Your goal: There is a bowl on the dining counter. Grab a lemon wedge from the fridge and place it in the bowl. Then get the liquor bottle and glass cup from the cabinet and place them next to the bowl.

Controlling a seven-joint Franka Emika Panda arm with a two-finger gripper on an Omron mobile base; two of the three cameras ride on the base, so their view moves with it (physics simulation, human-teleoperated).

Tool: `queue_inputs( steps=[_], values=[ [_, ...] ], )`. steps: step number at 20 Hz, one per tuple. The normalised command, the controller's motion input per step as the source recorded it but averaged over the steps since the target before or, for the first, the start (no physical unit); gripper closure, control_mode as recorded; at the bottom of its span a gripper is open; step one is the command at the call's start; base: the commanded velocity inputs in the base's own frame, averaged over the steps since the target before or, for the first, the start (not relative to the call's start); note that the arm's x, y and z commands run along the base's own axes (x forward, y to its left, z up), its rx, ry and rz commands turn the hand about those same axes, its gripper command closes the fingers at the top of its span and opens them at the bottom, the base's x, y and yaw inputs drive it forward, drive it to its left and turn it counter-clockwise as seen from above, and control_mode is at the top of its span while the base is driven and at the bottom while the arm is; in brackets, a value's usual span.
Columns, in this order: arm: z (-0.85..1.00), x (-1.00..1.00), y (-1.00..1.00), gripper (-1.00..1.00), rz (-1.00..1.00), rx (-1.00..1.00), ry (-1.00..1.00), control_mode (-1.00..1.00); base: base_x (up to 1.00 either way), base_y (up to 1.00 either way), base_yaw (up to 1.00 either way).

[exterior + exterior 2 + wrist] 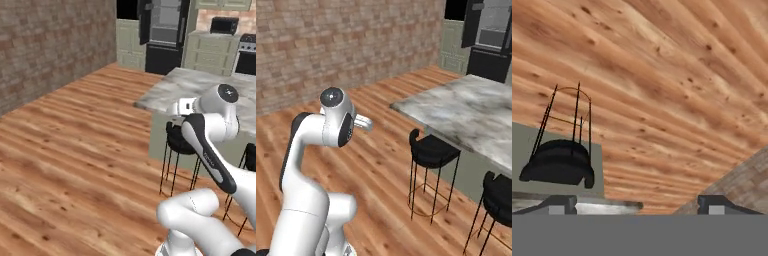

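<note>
The dining counter [200, 87] [476, 112] is a grey marble slab to the right of my arm, and the part in view is bare. The bowl is out of view. Far across the room stands the dark fridge [165, 30] [491, 35], with a door swung open at its left. Pale cabinets [210, 50] stand beside it. The lemon wedge, liquor bottle and glass cup are hidden. My gripper [639, 206] is open, its fingertips [562, 204] far apart with nothing between them. It hangs over the wooden floor near the counter's corner, rolled so the stool looks upside down.
Black bar stools [180, 140] [431, 150] [559, 162] stand along the counter's near side, with another one [501, 195] further right. A brick wall [50, 45] [331, 45] runs along the left. A microwave [223, 24] and a stove [247, 50] are at the back right. Open wooden floor [75, 150] stretches toward the fridge.
</note>
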Motion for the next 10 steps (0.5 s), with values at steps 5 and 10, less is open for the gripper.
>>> queue_inputs(
  steps=[5, 10],
  values=[
    [0.0, 0.0, 0.0, -1.0, 0.0, 0.0, 0.0, 1.0, 1.0, 1.0, 0.09],
    [0.0, 0.0, 0.0, -1.0, 0.0, 0.0, 0.0, 1.0, 1.0, 1.0, -0.15]
  ],
)
